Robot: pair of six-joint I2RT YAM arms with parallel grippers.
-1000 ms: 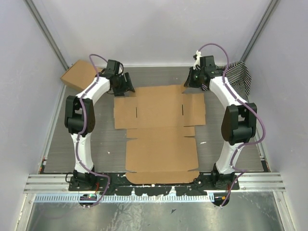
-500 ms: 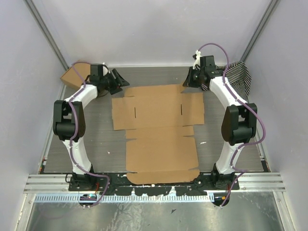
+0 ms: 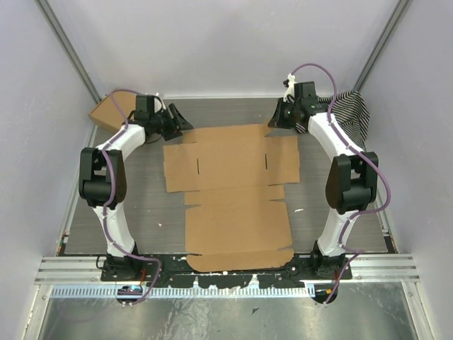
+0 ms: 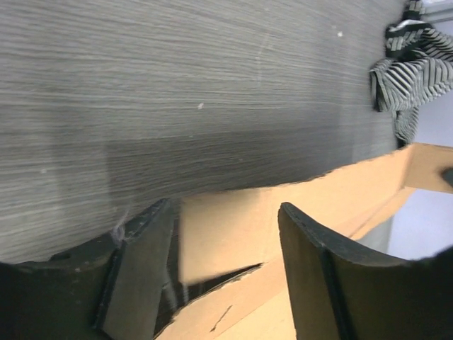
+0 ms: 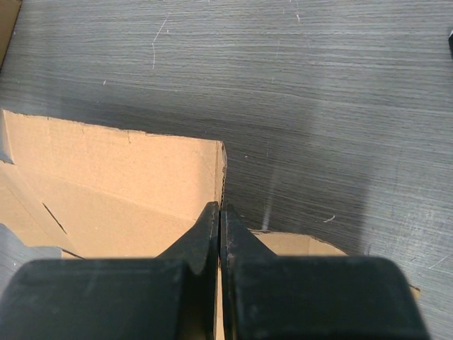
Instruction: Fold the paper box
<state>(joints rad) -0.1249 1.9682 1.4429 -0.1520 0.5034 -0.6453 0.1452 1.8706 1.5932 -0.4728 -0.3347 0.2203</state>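
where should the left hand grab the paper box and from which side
Pinch the far-left flap edge of the paper box, bringing the left hand in from the far left. The far flap stands raised, so its thin edge fits between the fingers, and this corner is nearest that hand.

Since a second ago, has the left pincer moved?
Yes. The left pincer has risen a little and turned, staying over nearly the same spot.
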